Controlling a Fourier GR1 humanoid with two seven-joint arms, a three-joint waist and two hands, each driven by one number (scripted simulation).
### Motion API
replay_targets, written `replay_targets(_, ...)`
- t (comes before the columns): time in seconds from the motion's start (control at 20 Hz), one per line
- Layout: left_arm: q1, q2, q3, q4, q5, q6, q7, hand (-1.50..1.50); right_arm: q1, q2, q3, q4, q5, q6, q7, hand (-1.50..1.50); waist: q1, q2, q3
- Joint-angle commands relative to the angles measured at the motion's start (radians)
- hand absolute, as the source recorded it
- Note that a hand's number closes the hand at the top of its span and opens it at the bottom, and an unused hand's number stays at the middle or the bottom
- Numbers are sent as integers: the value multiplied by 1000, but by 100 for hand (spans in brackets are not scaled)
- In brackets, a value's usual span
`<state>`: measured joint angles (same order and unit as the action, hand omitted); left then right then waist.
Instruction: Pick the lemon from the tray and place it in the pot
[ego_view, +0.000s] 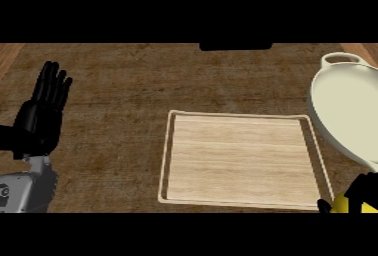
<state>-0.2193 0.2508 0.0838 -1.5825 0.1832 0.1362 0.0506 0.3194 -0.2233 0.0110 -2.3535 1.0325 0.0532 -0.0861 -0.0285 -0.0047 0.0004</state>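
Note:
A pale wooden tray lies flat on the counter's middle, nothing showing inside it. The cream pot with a loop handle stands at the right edge, partly cut off. At the lower right corner my right hand shows only as black fingers curled round the yellow lemon, just off the tray's near right corner and below the pot. My left hand rests open at the far left, fingers straight and pointing up.
The dark brown wooden counter spreads around the tray. A black object sits at the far edge, top centre. A lighter wood strip runs along the left border.

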Motion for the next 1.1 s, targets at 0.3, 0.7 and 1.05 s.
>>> replay_targets(0.3, -41, -33, -25, 48, -44, 18, -38, 0, -253, -229, -574, 264, -489, 194, -59, 150, 19, 6, 0)
replay_targets(0.7, -54, -50, -36, 46, -39, 7, -6, 0, -465, -418, -648, 839, -533, 167, -297, 150, 40, 9, 1)
replay_targets(1.05, -32, -34, -14, -9, -28, -9, 28, 0, -606, -490, -587, 1267, -435, 16, -557, 150, 45, 7, 1)
